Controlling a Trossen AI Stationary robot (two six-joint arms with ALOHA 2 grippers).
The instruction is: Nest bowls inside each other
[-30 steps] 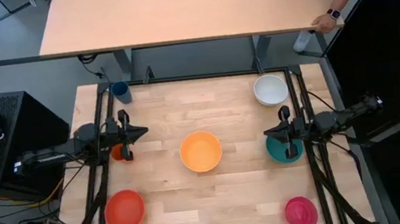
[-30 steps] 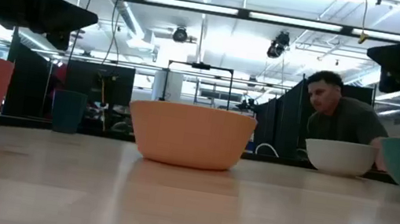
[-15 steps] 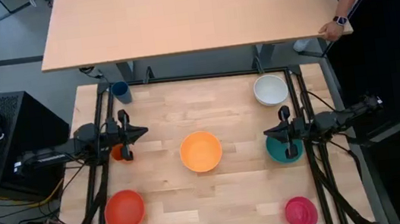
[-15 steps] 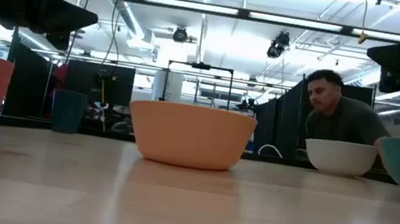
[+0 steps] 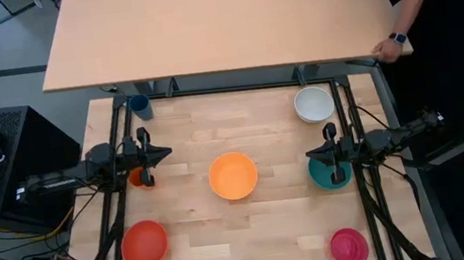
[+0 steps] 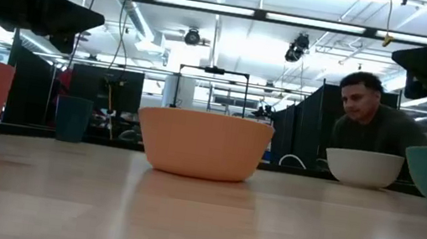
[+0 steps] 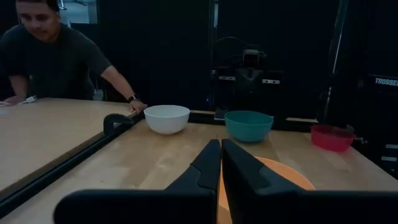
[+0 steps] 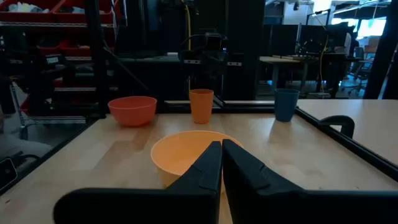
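Bowls lie spread over the wooden table, none nested, all apart from one another. At the near left corner sits the red bowl, well clear of the rest. Above it the left gripper hangs at the table's left edge, its fingers pressed together and holding nothing; an orange cup stands just beside it, partly under the arm, and a blue cup stands at the far left corner. In the table's middle is the orange bowl, upright and open, standing between the two grippers and touched by neither. Further right, the right gripper is also closed and empty, fingers pointing toward the orange bowl. The teal bowl sits directly under that arm at the right edge. Beyond it, at the far right corner, is the white bowl. The pink bowl rests at the near right corner. Behind the table stands a larger desk; a person's hand, with a watch on the wrist, rests on its right corner. From the low view the person shows behind the white bowl.
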